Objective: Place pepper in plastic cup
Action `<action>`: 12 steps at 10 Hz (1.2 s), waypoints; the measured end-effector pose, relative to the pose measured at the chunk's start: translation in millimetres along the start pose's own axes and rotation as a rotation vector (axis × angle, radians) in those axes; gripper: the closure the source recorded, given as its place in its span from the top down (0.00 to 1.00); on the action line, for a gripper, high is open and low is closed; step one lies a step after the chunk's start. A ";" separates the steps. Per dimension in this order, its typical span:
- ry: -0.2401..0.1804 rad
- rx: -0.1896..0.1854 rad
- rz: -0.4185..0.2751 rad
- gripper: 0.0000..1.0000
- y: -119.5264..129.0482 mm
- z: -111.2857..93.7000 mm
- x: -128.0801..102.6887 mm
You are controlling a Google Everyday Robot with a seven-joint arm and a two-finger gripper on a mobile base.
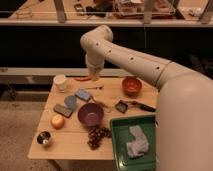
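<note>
**Mid-carry, release not yet made**

We read this as the carry: the gripper (93, 76) hangs at the wooden surface's (70, 145) far edge, fingers clamped on the slender red-orange chili pepper (82, 78), beside the short whitish translucent plastic cup (60, 82). Next: centre over its mouth, release. The round purple bowl (90, 114) looks empty; the green tray (121, 131) holds white cloth (136, 142)

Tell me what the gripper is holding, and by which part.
Cannot be told for sure: the gripper sits at one end of the pepper, near the plastic cup, so it may hold that end.
</note>
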 end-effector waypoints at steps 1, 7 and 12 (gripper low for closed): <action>-0.107 0.009 -0.032 0.00 -6.2 3.6 1.1; -0.279 0.051 -0.114 0.00 -23.2 9.1 2.7; -0.129 -0.033 -0.162 0.00 -23.1 29.1 -19.0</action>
